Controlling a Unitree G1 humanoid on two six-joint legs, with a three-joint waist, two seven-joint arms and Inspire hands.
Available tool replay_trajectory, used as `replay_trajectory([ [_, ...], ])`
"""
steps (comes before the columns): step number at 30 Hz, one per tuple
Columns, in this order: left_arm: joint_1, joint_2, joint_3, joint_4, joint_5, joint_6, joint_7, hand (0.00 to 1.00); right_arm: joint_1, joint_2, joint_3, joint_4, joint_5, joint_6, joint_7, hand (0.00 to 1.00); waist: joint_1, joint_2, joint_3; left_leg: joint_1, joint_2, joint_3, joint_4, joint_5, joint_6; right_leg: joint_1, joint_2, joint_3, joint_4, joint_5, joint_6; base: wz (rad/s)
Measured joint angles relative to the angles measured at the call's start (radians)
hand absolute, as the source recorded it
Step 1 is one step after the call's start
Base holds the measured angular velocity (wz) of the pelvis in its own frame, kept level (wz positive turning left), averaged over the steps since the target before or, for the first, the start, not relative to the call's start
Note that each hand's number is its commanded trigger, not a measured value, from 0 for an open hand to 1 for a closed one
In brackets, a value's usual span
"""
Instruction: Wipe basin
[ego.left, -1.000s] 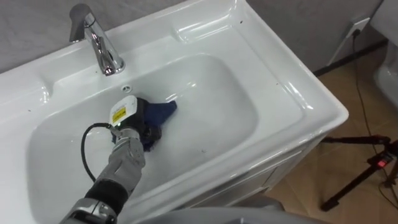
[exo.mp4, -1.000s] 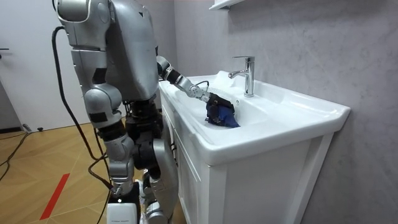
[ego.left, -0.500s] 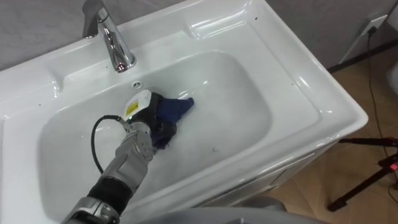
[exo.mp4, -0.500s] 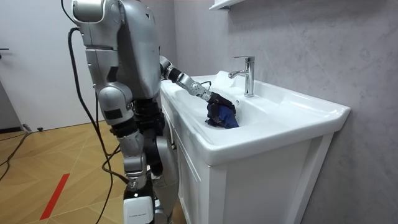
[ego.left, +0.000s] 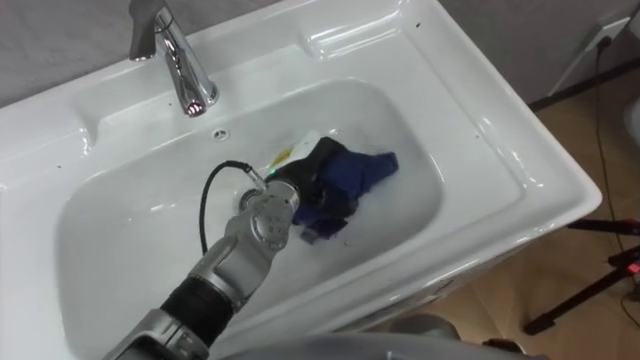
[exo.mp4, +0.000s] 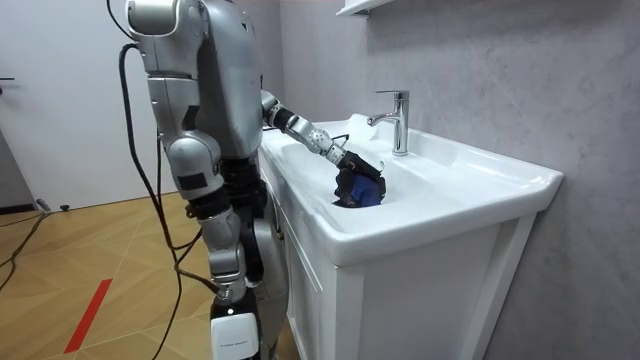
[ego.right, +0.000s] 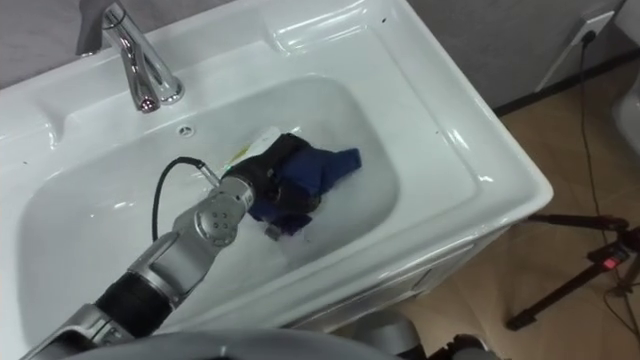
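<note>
A white basin (ego.left: 500, 150) with a chrome tap (ego.left: 180, 60) at its back rim lies below me. My left hand (ego.left: 300, 180) reaches in from the lower left and is down in the bowl, fingers curled on a dark blue cloth (ego.left: 360, 172). The cloth is bunched under and to the right of the hand, on the bowl's bottom right of centre. In the right eye view the left hand (ego.right: 268, 165) and the cloth (ego.right: 320, 168) sit the same way. The room view shows me standing at the basin's side, left hand (exo.mp4: 350, 165) on the cloth (exo.mp4: 362, 190).
A small overflow hole (ego.left: 220, 133) sits below the tap. To the right of the basin, black tripod legs (ego.left: 590, 290) stand on the wooden floor, and a wall socket (ego.left: 612, 28) has a cable. The basin rests on a white cabinet (exo.mp4: 420, 290).
My left hand has dragged the blue cloth to the right across the bowl's bottom. The room view shows me shifted closer to the basin, and the eye view has shifted slightly.
</note>
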Motion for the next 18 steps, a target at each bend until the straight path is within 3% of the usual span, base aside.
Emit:
replay_trajectory([
  [4, -0.004, 0.0, -0.001, -0.026, -0.069, 0.005, -0.023, 1.0, 0.0, -0.004, 0.003, 0.006, 0.03, -0.009, -0.023, 0.0, 0.006, 0.005, 0.0008, -0.002, 0.001, 0.006, 0.0, 0.0, 0.0, 0.0, 0.001, -0.002, -0.001, 0.0, 0.0, 0.01],
  [8, -0.009, -0.007, -0.026, -0.128, -0.086, 0.005, -0.056, 1.0, -0.012, -0.004, 0.001, 0.045, 0.056, -0.033, -0.037, 0.0, 0.0, 0.01, -0.0005, -0.007, 0.001, 0.006, 0.0, 0.0, 0.0, 0.001, 0.001, -0.001, -0.013, 0.004, -0.001, 0.0],
  [10, -0.024, -0.018, -0.031, -0.134, -0.106, 0.003, -0.056, 1.0, -0.014, -0.005, 0.001, 0.05, 0.07, -0.033, -0.04, 0.0, 0.001, 0.012, 0.0003, -0.008, 0.002, 0.006, 0.0, 0.0, 0.0, 0.001, 0.001, -0.001, -0.013, 0.005, -0.001, 0.0],
  [18, -0.028, -0.017, -0.029, -0.135, -0.117, 0.003, -0.059, 1.0, -0.014, -0.007, 0.001, 0.055, 0.071, -0.034, -0.04, 0.0, 0.008, 0.013, 0.0015, -0.007, 0.003, 0.006, 0.0, 0.0, 0.0, 0.002, 0.003, 0.005, -0.011, 0.006, -0.003, 0.0],
])
